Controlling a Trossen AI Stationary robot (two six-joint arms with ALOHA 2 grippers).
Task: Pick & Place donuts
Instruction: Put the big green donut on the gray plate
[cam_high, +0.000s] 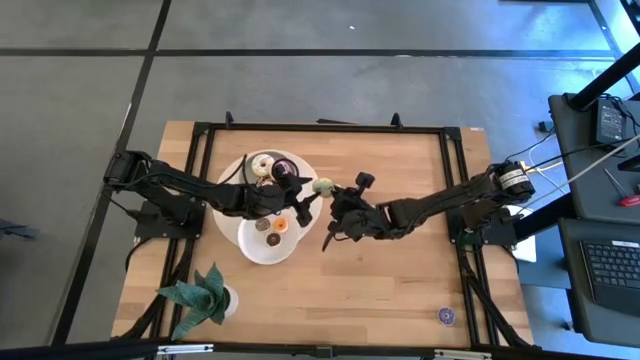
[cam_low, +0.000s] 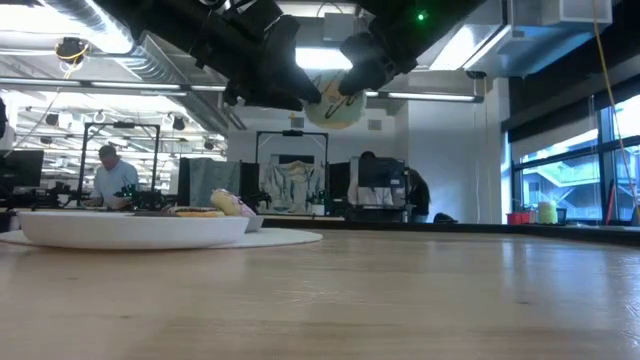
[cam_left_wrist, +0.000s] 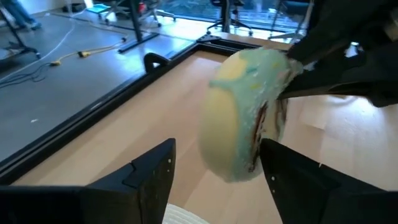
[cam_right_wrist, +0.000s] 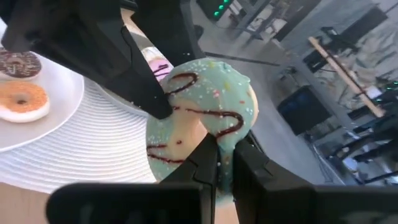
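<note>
- Both tools meet in mid-air above the tabletop (cam_high: 400, 280), just beside the plates, with one donut between them.
- My right tool (cam_right_wrist: 225, 163) is clenched on the green donut (cam_right_wrist: 202, 118), its two fingers pinching the ring's edge; the icing is pale green with dark red drizzle and sprinkles.
- My left tool (cam_left_wrist: 214, 168) is released: its fingers stand apart on either side of the same green donut (cam_left_wrist: 245, 115), not pressing on it as far as I can tell.
- From above, the green donut (cam_high: 323, 185) sits at the spot where my left tool (cam_high: 305, 198) and right tool (cam_high: 340, 200) come together, off the rim of the white plates (cam_high: 262, 250).
- From tabletop height, the donut (cam_low: 333, 110) hangs well above the wood, held up high.
- On the plates lie more donuts: an orange donut (cam_right_wrist: 22, 101) and a chocolate donut (cam_right_wrist: 18, 62) side by side, and farther back a cream donut (cam_high: 262, 165) next to a dark one.
- A purple donut (cam_high: 447, 316) lies alone near the tabletop's front right corner, well apart from the rest.
- A green toy plant (cam_high: 200, 295) stands near the front left corner.
</note>
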